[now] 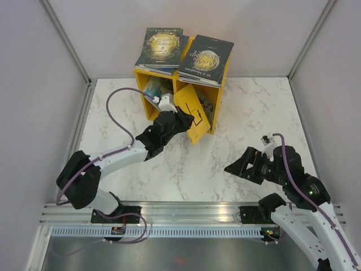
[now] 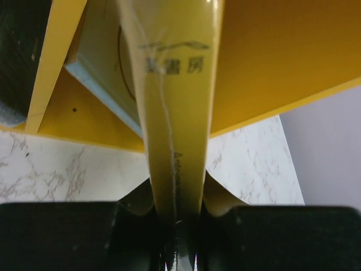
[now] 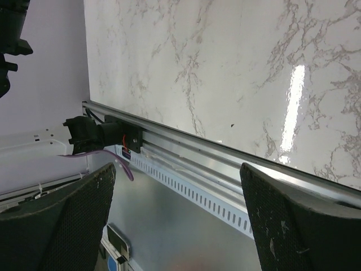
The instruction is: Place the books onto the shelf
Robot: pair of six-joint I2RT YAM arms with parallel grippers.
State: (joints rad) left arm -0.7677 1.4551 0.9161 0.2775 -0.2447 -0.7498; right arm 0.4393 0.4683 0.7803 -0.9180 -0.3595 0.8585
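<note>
Looking down from the top camera, you have the shelf (image 1: 220, 96) standing at the far side of the marble counter (image 1: 259, 113), its two compartments facing the arms. Two stacks of books already lie on its roof: the left one topped by a dark green-gold book (image 1: 161, 45), the right one by a black book with gold lettering (image 1: 206, 56). A pale, light-blue-edged book (image 1: 153, 88) leans inside the left compartment.

Your left hand (image 1: 183, 120) is clamped on the yellow book (image 1: 190, 107). The wrist camera shows the black fingers (image 2: 84, 237) pressed flat against both faces of it, with the book's narrow edge running straight up the middle of that view. The book is held tilted in front of the shelf, across the divider and the mouth of the right compartment, and its lower corner hangs above the counter just before the shelf. Whether its upper part is already inside the compartment you cannot tell from these views. A darker cover shows behind it in that right compartment — too hidden to name.

Your right hand (image 1: 237, 165) hangs over bare counter on the right, well apart from the shelf — its fingers (image 3: 62, 226) stand wide apart with nothing between them, and its camera looks back at the rail along the counter's near edge.
</note>
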